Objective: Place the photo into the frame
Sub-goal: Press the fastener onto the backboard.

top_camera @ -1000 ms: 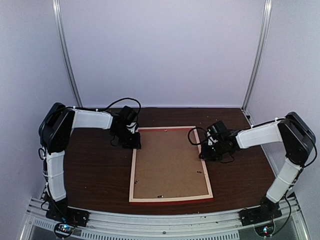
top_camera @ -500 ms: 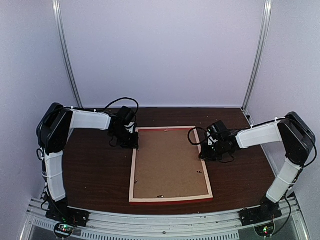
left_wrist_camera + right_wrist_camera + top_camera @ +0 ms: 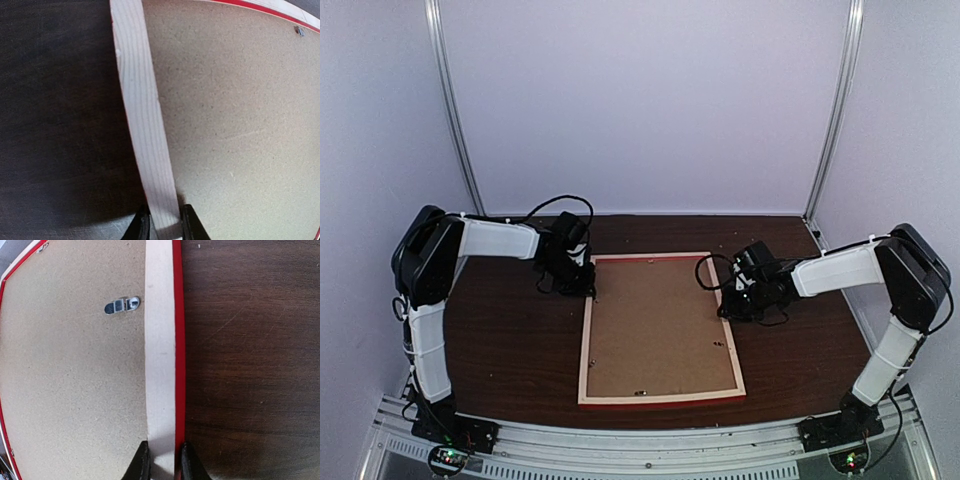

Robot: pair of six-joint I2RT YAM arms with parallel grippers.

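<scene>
The frame (image 3: 585, 350) lies back-up at centre; the photo is not visible. The left hand (image 3: 162, 222) and right hand (image 3: 161, 460), nearly closed, each pinch a side rail. Next likely needs an even joint lift.

Can see only two dark fingertips of the left claw (image 3: 165, 227); rest cut off at the bottom edge of its wrist view. Lose the frame (image 3: 145, 125) ahead of that claw, past the top edge. Lose the backing board (image 3: 235, 125) to the right and below. Cannot tell what the small metal fitting (image 3: 299, 31) is, far ahead and right of the claw: too blurred. Same cropping of the right claw (image 3: 164, 465) at the bottom edge. From above, cannot make out either claw's fingers among black wrists and cables. Cannot see the frame's face, turned down onto the surface (image 3: 510, 350).
</scene>
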